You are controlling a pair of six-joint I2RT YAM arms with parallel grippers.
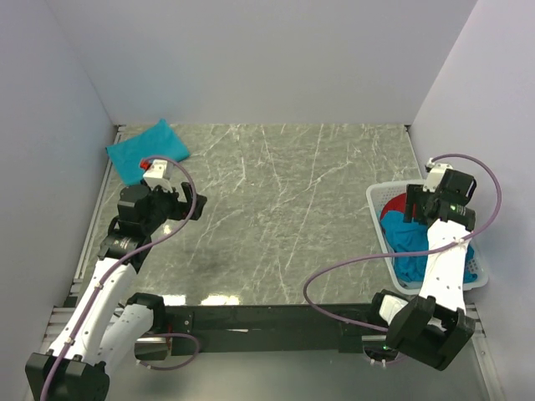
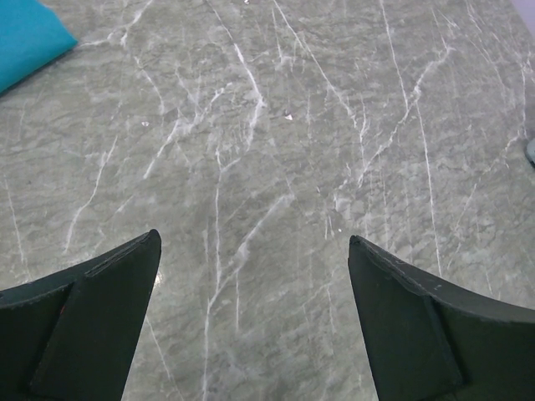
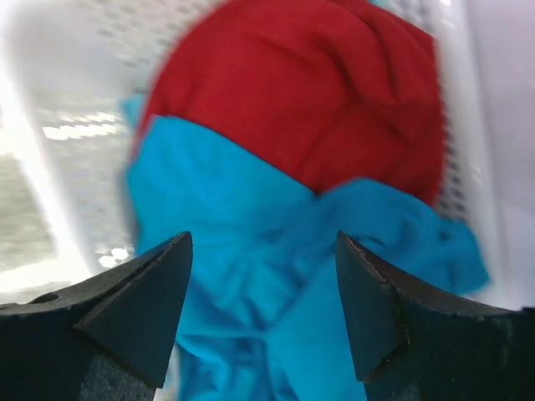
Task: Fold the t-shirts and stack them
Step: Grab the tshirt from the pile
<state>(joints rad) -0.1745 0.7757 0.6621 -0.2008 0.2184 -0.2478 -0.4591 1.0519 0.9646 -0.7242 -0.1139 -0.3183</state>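
A folded teal t-shirt (image 1: 144,149) lies at the far left corner of the marble table; its corner shows in the left wrist view (image 2: 25,42). A crumpled teal t-shirt (image 1: 407,242) fills the white basket (image 1: 378,197) on the right, beside a red cloth (image 1: 393,203). My right gripper (image 1: 415,206) hangs open over the basket, its jaws wide just above the teal t-shirt (image 3: 251,276), with the red cloth (image 3: 309,92) beyond. My left gripper (image 1: 194,205) is open over bare table (image 2: 255,242), nothing between its fingers.
The white basket's mesh wall (image 3: 75,150) stands close on the left of my right gripper. White walls close in the table on the left, back and right. A purple cable (image 1: 334,271) loops from the right arm over the table's near edge.
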